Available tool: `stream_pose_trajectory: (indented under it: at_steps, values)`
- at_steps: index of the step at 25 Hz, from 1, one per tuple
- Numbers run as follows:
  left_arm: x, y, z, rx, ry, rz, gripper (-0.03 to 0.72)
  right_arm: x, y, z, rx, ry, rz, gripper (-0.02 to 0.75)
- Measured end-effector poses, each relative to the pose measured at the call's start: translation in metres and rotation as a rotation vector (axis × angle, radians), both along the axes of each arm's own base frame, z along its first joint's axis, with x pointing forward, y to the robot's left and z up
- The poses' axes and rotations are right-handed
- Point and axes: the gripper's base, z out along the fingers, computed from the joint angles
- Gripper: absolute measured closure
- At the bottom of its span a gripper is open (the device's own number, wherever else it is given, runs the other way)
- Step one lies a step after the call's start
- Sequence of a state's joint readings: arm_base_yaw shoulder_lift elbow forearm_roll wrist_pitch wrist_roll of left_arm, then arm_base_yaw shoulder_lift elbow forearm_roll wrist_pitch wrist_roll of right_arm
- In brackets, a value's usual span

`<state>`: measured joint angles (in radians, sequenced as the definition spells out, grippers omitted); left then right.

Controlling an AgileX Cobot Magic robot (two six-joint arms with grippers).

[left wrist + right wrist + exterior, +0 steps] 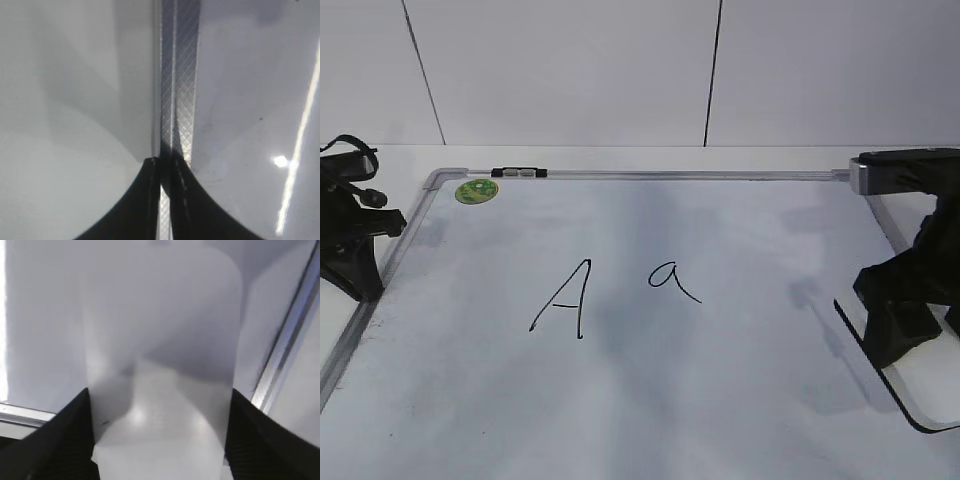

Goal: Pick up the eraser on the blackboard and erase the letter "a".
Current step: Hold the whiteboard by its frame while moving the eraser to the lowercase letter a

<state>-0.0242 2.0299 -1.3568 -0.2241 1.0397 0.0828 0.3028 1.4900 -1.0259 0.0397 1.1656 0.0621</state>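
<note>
Lying flat across the scene, the blackboard, a white board with a silver frame, carries a capital A and the letter "a" just right of it, near the middle. At the near right corner, the right gripper has its two fingers clamped around the white eraser. At the left edge, the left gripper is closed and empty over the frame strip.
</note>
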Motion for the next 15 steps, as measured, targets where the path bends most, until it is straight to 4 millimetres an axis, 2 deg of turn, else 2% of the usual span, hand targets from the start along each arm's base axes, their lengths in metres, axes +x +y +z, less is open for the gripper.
stream_pose_trajectory:
  at_steps: [9,15]
  values:
    - [0.0,0.0,0.0,0.0,0.0,0.0,0.672,0.036,0.008,-0.001,-0.048,0.015,-0.002,0.186]
    - [0.0,0.0,0.0,0.0,0.0,0.0,0.672,0.059,0.037,-0.01,-0.075,0.011,0.073,0.186]
